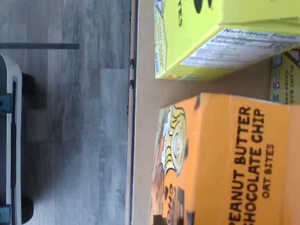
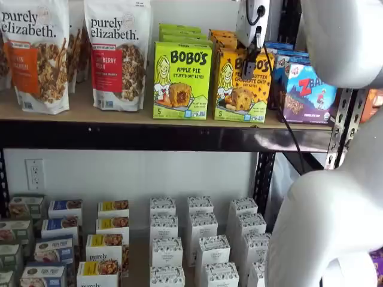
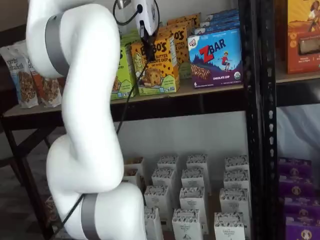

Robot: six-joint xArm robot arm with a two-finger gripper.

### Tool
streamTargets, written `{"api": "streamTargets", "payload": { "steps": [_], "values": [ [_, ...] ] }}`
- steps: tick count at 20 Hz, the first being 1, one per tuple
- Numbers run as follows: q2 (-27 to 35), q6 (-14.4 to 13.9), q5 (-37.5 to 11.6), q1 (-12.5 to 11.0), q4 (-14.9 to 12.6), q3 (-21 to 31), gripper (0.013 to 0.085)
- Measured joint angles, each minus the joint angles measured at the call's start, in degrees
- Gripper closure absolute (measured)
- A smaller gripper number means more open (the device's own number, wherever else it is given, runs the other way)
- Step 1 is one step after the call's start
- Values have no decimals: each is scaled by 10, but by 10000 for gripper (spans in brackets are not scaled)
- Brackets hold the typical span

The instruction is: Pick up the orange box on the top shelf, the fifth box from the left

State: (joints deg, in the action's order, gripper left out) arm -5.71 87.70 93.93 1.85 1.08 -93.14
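Shelving filled both shelf views: the top shelf (image 2: 119,113), a tan board on a black front beam, carried granola bags, a lime-green Apple Pie box (image 2: 182,81), the orange box (image 2: 240,86) and a blue ZBar box (image 2: 309,92) side by side. The orange box stood upright at the board's front edge, just beside the green one and near the ZBar box, with more orange boxes lined up behind it. Below, the lower shelf held rows of small white boxes (image 2: 198,239).

The white arm (image 3: 80,115) rose between camera and shelves, and its gripper (image 2: 249,60) hung at the top of the orange box. The black fingers (image 3: 148,47) showed against the upper front of the box, but the pictures did not settle whether they stood apart or pressed on the cardboard, so I cannot tell the grip. The wrist view looked down on the box's orange top panel (image 1: 234,159) with its peanut butter lettering, the green box beside it and the floor beyond the shelf edge.

By my judgement the box would be light, thin cardboard, stiff at its edges yet liable to dent under a hard squeeze, and somewhat slick. The best hold seemed across its narrow depth near the top, front and back faces pinched, since the neighbours crowded its sides.
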Motion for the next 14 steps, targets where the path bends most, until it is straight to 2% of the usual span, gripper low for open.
{"api": "streamTargets", "payload": {
  "steps": [2, 3, 4, 14],
  "values": [
    [-3, 0, -2, 1, -1, 3, 570],
    [-4, 0, -3, 1, -1, 5, 570],
    [-5, 0, -4, 0, -1, 6, 610],
    [-15, 6, -6, -7, 6, 11, 610]
  ]
}}
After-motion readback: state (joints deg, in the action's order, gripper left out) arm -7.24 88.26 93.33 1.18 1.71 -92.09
